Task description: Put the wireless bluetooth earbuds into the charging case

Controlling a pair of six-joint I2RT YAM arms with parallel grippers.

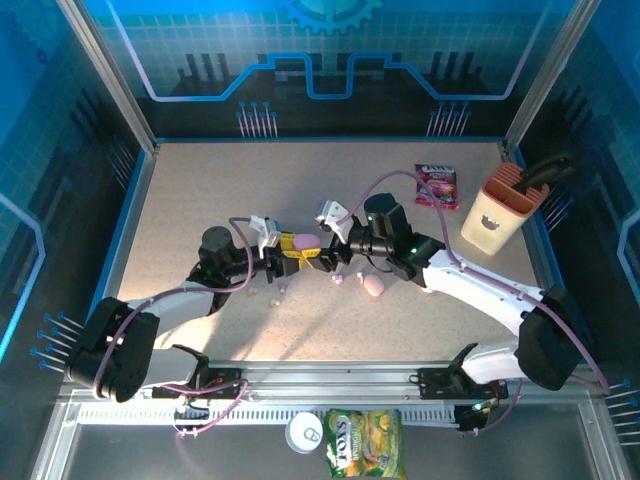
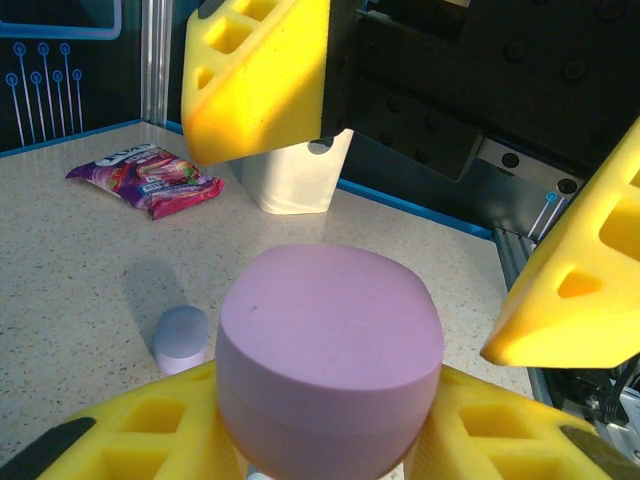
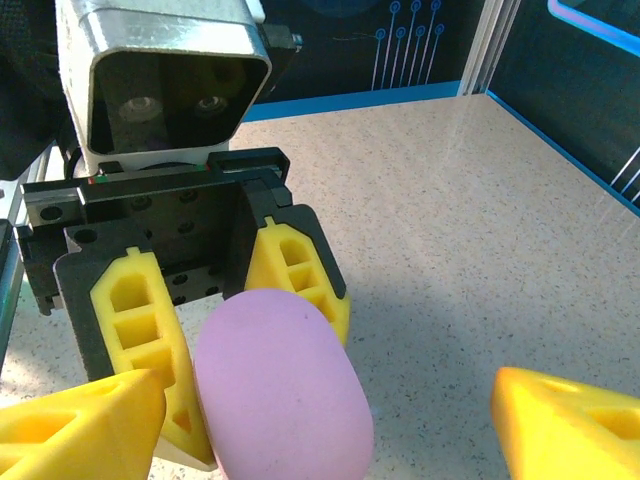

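The speckled table [image 1: 200,200] carries both arms, which meet near its middle. A beige holder [image 1: 493,215] stands against the right edge toward the far corner, and a purple snack packet [image 1: 437,185] lies just to its left.

The left gripper [image 1: 293,248] is closed on a lilac case [image 3: 285,390]. Its yellow fingers [image 3: 140,330] press the case's two sides and hold it clear of the table. The right gripper [image 2: 420,175] faces it head-on with its jaws spread wide. One finger stands on each side of the case, and neither touches it in the wrist views.

A pink case [image 1: 373,286] lies on the table just toward the near edge from the right gripper.

The earbuds are loose on the table below the two grippers. A lilac one [image 2: 182,335] lies just beside the held case, on its right-arm side. Two pinkish ones [image 1: 283,288] sit close together a little nearer the near edge, under the left gripper.
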